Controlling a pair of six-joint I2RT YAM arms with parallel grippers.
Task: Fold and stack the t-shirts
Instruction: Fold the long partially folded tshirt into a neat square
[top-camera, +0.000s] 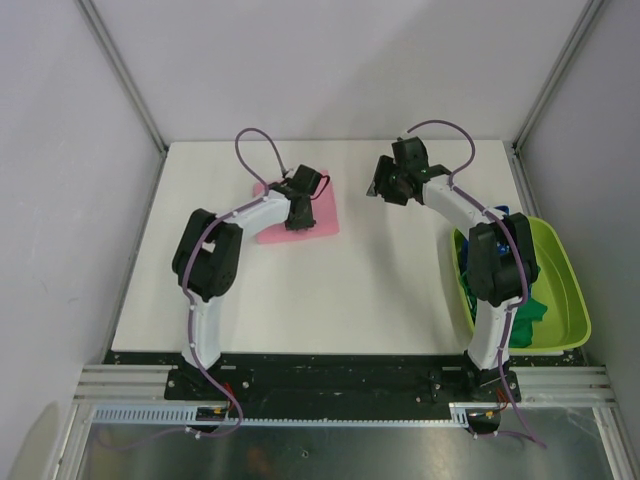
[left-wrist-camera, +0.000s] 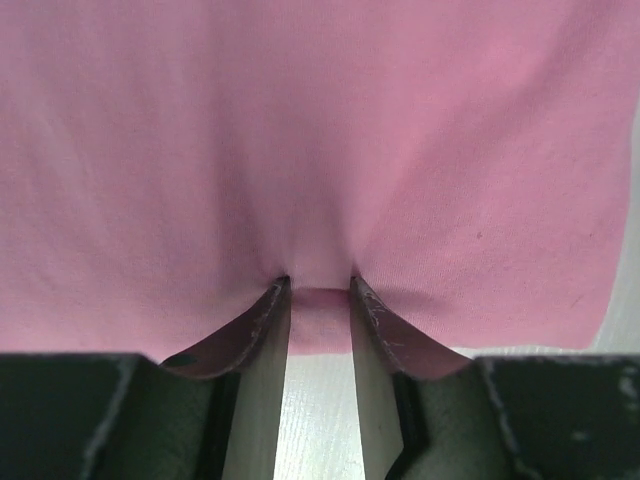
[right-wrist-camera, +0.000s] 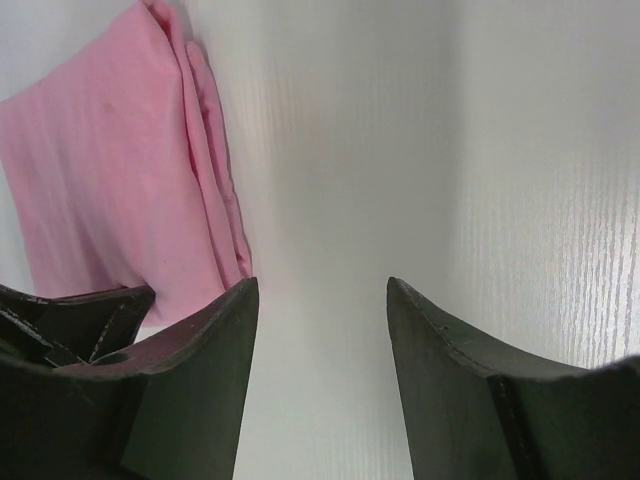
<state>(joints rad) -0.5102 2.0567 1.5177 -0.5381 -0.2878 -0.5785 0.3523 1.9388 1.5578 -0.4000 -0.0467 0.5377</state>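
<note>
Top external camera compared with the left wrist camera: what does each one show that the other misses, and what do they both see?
Only the top view: both whole arms, the right gripper away from the cloth over the white table, and a lime-green tub holding a dark green shirt and a blue shirt. Only the left wrist view: the left gripper close up, its tips parted on the cloth. Both: the pink t-shirt, lying folded on the table.
</note>
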